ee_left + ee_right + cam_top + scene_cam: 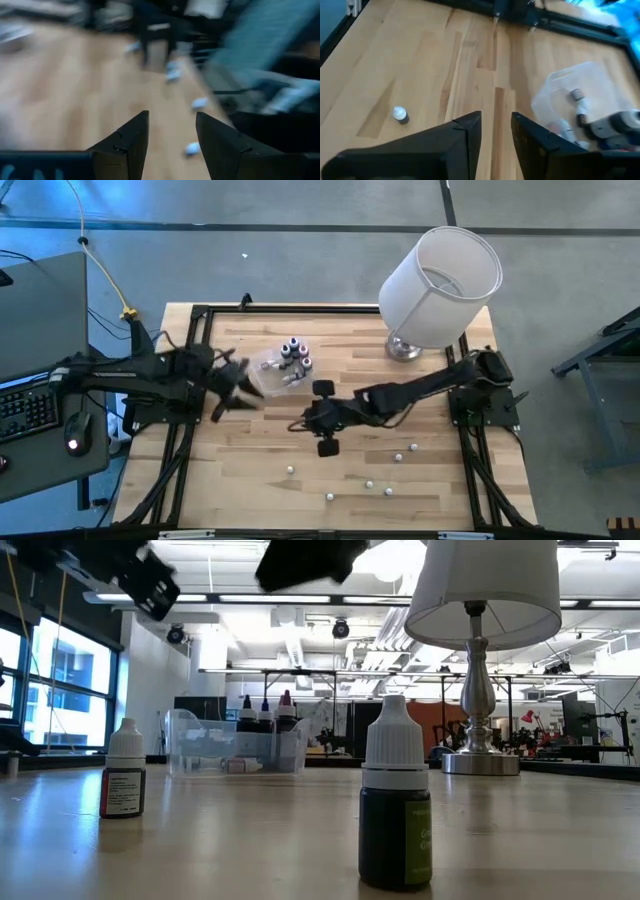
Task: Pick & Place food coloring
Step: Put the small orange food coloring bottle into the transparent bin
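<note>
The clear tub [272,368] stands on the table's far middle with four dark-, pink- and purple-topped bottles [295,354] upright in it, also seen in the right wrist view [580,107]. Several small white-capped bottles [368,481] stand scattered on the near right of the table; two [395,805] [123,782] show close in the low view. My left gripper [240,385] hovers open just left of the tub, holding nothing [171,137]. My right gripper [300,423] hovers open near the tub's near side, its fingers empty [496,132]. One small bottle [400,115] stands ahead of it.
A white lampshade on a silver lamp base [405,348] stands at the far right corner. A black frame [200,312] runs along the table's edges. A desk with keyboard and mouse [72,430] sits left of the table. Bare wood [250,480] lies at the near left.
</note>
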Motion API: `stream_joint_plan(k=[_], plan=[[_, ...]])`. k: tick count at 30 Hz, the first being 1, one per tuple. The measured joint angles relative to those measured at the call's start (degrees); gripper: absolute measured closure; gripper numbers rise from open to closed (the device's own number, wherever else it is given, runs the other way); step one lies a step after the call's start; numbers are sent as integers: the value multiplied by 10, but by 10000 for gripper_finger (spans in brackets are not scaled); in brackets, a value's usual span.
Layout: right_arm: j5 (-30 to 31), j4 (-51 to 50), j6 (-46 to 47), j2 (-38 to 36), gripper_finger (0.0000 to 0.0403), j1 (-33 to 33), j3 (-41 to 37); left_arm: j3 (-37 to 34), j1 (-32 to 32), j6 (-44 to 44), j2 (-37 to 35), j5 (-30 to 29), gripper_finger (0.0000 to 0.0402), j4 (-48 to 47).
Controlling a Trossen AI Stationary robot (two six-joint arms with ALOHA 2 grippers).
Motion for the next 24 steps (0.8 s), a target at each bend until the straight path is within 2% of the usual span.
stream_joint_plan(k=[3,7,10,14,18,24], plan=[[45,-36,9,-20,304,17,0,-62,-57,-3,8,11,239,128],[69,-67,10,-28,304,26,0,-126,-125,-46,38,-41,239,239],[70,-77,13,-29,304,25,0,-141,-174,-75,68,-72,239,320],[71,-83,42,-29,304,24,0,-144,-223,-77,109,-119,239,336],[64,-81,66,-29,304,25,0,-144,-253,-74,161,-203,239,340],[28,-80,93,-29,304,25,0,-143,-289,12,286,-202,239,474]])
